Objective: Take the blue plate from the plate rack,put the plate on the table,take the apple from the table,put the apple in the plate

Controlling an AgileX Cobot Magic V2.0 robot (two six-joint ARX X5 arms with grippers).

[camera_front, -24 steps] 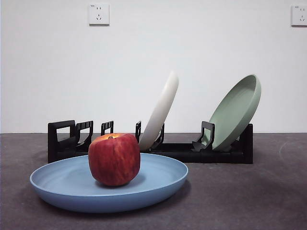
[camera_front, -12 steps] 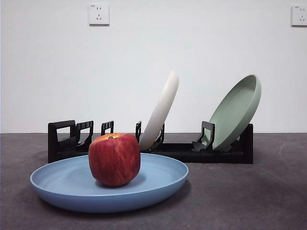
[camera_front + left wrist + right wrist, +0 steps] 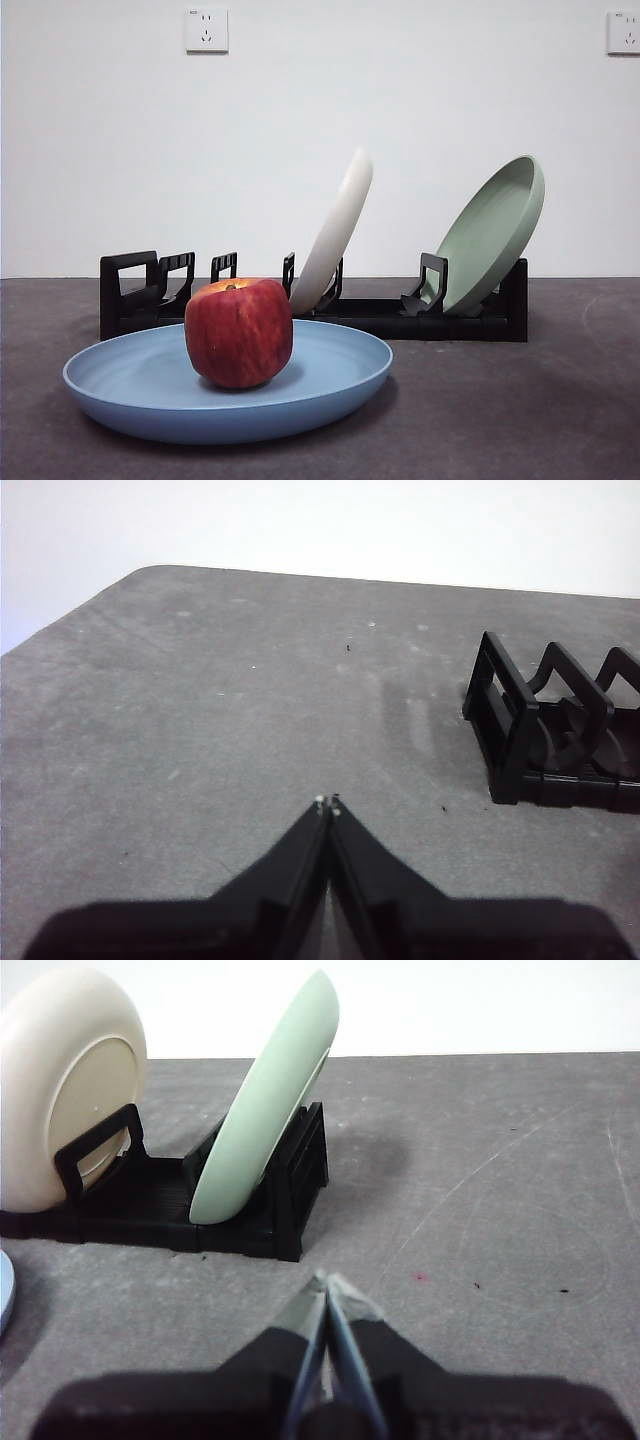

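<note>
The blue plate [image 3: 330,375] lies flat on the dark table [image 3: 520,410] in front of the plate rack [image 3: 460,318]. The red apple [image 3: 238,332] stands upright in the plate, near its middle. No arm shows in the front view. My left gripper [image 3: 328,805] is shut and empty over bare table [image 3: 200,710], with the rack's boxy loop end [image 3: 505,720] off to one side. My right gripper [image 3: 325,1285] is shut and empty, hanging near the rack end [image 3: 290,1185] that holds the green plate. A sliver of the blue plate [image 3: 3,1295] shows in the right wrist view.
A cream-white plate [image 3: 335,235] leans in the middle of the rack and a sage-green plate [image 3: 490,235] leans at its right end. Both show in the right wrist view, cream plate [image 3: 70,1080] and green plate [image 3: 265,1100]. A white wall with two sockets stands behind the table.
</note>
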